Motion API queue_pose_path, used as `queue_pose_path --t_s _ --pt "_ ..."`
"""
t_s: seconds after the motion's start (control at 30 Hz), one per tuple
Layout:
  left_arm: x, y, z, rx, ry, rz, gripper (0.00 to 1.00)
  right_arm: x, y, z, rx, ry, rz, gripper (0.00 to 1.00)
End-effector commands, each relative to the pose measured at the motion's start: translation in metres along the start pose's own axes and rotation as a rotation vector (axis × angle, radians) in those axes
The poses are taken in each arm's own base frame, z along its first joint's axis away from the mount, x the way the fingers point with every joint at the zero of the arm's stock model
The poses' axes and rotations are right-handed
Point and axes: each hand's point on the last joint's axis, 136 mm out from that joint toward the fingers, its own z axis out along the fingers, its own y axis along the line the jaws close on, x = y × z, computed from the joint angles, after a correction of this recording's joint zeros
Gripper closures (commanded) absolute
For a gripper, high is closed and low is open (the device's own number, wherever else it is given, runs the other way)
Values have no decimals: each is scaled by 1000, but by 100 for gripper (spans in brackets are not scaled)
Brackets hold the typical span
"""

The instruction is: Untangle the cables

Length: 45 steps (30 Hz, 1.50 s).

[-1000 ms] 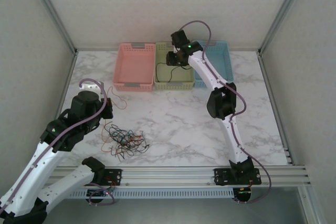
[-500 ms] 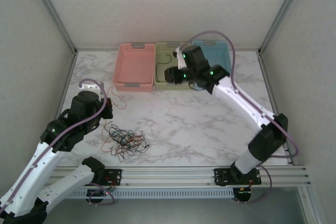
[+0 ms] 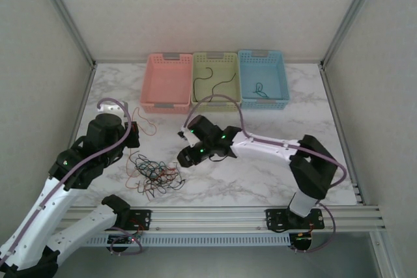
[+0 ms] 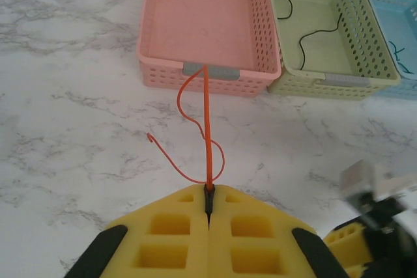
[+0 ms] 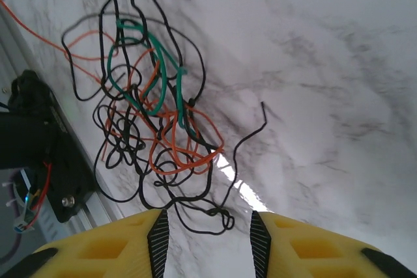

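Marbled white counter (image 3: 260,180) fills the cell, with three baskets in a row at its far edge: pink (image 3: 163,106), green (image 3: 218,63) and blue (image 3: 273,73). From above, a black cable (image 3: 212,81) lies loose in the green basket and a small teal cable (image 3: 260,89) in the blue one.

The tangle (image 3: 153,177) sits near the front left of the counter, between the two arms. The left gripper (image 3: 133,136) is beside its far left edge and the right gripper (image 3: 186,157) just beside its right.

The left wrist view makes plain what is too fine to read from above. The left gripper (image 4: 209,200) is closed, pads together, pinching one orange cable (image 4: 206,128). That cable runs out toward the pink basket's front wall and curls back in a loop (its far end hooks to the left).

The right wrist view shows the right gripper (image 5: 208,226) with its jaws apart and nothing clamped. A black loop at the tangle's edge lies on the counter in the gap between the pads. Beyond it, black, orange and green strands cross each other in a loose knot.
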Motion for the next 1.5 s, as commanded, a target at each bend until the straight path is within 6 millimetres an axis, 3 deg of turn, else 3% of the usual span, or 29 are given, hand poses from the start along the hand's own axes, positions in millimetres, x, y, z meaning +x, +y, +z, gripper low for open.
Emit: queue_pose_path --t_s 0.0,0.2,0.6,0.9,1.03,1.23,1.47 --pt "2 5 -1 -23 -2 10 100 -12 20 19 -69 0 -41 59" --pt "1 7 -2 -29 -7 11 100 -13 31 37 -116 52 -59 58" --pt "1 7 -2 -31 -9 14 100 -6 27 56 -105 108 -52 62" --pt "2 7 -1 -32 -6 16 100 2 20 66 -78 142 -42 75" --pt "2 7 -1 -31 -6 15 100 3 18 63 -64 137 -43 88" --pt "1 8 -3 -32 -12 11 100 -3 10 45 9 81 -56 100" --pt "1 7 1 -45 -2 3 100 -17 -3 2 107 -21 -52 100"
